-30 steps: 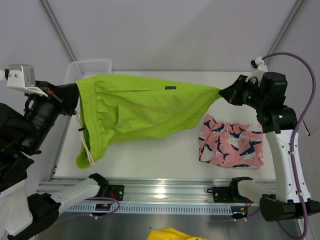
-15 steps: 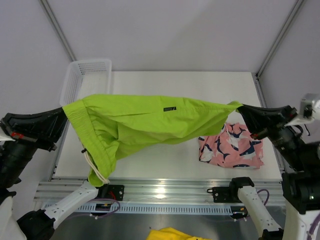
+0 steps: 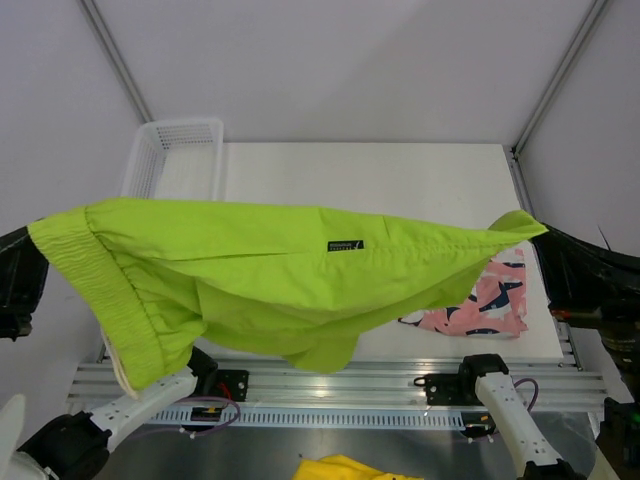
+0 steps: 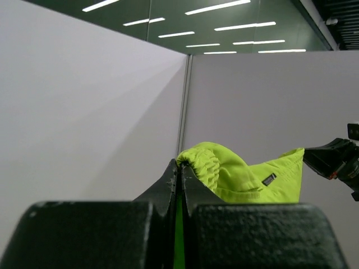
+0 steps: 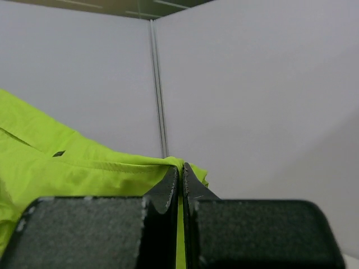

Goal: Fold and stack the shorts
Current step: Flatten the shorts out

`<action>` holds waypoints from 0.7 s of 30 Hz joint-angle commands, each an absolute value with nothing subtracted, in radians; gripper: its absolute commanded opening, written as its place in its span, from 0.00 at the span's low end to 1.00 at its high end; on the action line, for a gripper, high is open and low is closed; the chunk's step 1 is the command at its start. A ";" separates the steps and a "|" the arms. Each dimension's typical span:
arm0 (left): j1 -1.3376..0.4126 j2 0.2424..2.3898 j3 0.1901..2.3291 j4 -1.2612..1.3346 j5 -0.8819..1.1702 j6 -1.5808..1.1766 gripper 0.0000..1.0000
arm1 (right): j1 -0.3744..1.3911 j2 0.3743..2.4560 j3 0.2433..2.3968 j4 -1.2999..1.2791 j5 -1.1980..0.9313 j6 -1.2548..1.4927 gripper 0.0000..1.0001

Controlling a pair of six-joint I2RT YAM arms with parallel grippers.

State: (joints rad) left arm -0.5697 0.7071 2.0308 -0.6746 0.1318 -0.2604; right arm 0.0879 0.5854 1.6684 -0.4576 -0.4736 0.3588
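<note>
- Overhead, the lime green shorts (image 3: 280, 280) hang stretched in the air over the near part of the desk (image 3: 400, 190), one end out at each side. The pink shorts (image 3: 495, 300) lie flat on the desk at the right, partly hidden beneath them. The slack middle sags lowest, so I judge it could brush and rumple the pink pair on the way down, or land bunched instead of flat.
- From the left wrist, my left fingers (image 4: 174, 179) are pressed together on the gathered waistband, with only a thin edge between the tips. A pull from the far end could slip it out.
- From the right wrist, my right fingers (image 5: 175, 185) are likewise clamped on a hem corner, a small bite that may slide free under tension.
</note>
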 commanded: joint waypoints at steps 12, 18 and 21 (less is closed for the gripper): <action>-1.039 0.904 1.967 -0.687 -0.498 -0.143 0.00 | 0.094 0.865 1.522 -0.367 -0.500 0.483 0.00; -1.039 0.787 1.746 -0.508 -0.442 -0.076 0.00 | 0.094 0.801 1.332 -0.267 -0.506 0.502 0.00; -1.039 0.752 1.683 -0.401 -0.353 -0.037 0.00 | 0.094 0.799 1.342 -0.252 -0.517 0.503 0.00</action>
